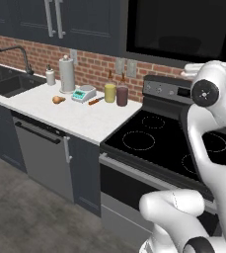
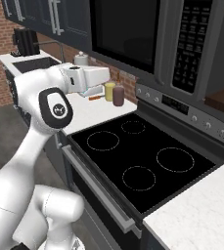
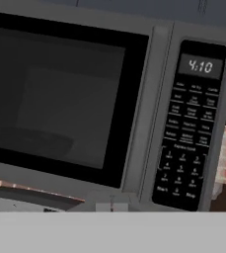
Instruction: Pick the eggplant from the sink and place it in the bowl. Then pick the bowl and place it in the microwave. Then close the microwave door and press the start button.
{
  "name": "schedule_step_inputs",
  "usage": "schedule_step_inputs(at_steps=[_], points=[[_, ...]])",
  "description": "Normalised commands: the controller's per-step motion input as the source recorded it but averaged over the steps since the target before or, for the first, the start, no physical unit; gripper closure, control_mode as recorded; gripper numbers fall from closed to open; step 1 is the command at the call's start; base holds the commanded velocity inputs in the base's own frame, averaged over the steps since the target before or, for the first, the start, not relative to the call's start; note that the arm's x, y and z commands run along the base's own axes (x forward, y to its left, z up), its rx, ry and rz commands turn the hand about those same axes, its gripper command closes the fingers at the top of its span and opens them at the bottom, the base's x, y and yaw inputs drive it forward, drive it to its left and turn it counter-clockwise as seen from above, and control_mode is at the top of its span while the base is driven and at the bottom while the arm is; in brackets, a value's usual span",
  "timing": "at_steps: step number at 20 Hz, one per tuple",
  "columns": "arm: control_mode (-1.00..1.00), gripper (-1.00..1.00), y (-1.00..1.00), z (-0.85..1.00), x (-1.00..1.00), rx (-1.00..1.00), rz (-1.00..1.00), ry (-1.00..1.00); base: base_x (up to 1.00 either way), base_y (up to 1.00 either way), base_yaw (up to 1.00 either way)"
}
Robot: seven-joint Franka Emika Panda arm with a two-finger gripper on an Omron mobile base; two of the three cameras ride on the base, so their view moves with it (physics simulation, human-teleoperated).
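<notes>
The microwave [image 3: 85,99] hangs over the stove, and the microwave door [image 1: 183,27] is shut, its glossy black window facing me. Behind the glass lies a dim round shape [image 3: 35,141]; I cannot tell whether it is the bowl. The key panel [image 3: 191,123] sits to the right of the door with its display lit. My gripper [image 2: 106,75] is held up in front of the microwave, some way off its face; its fingers are hidden, and it is shut on nothing that I can see. The sink [image 1: 8,81] lies far left. The eggplant is out of view.
A black cooktop [image 1: 154,133] lies below the microwave. The white counter [image 1: 80,116] to its left carries a paper towel roll [image 1: 66,74], a small scale [image 1: 83,94], a yellow jar [image 1: 110,92] and a dark red jar [image 1: 122,95]. Dark cupboards [image 1: 55,20] hang above.
</notes>
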Motion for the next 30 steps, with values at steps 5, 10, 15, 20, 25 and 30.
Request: schedule_step_inputs(at_steps=[5,10,15,20,25,30], points=[[-1.00,1.00,-0.02,0.00,-0.08,0.04,0.03,0.00,0.00,0.00,0.00],[-1.00,1.00,-0.02,0.00,-0.12,0.06,-0.05,-0.01,0.00,0.00,0.00],[-1.00,1.00,-0.10,0.00,-0.46,0.07,-0.08,-0.03,0.00,0.00,0.00],[-1.00,1.00,-0.18,0.00,-0.37,0.02,-0.03,-0.07,0.00,0.00,0.00],[-1.00,1.00,-0.25,0.00,-0.06,0.00,0.00,-0.06,0.00,0.00,0.00],[-1.00,1.00,-0.31,0.00,0.00,0.02,0.00,-0.01,0.00,0.00,0.00]])
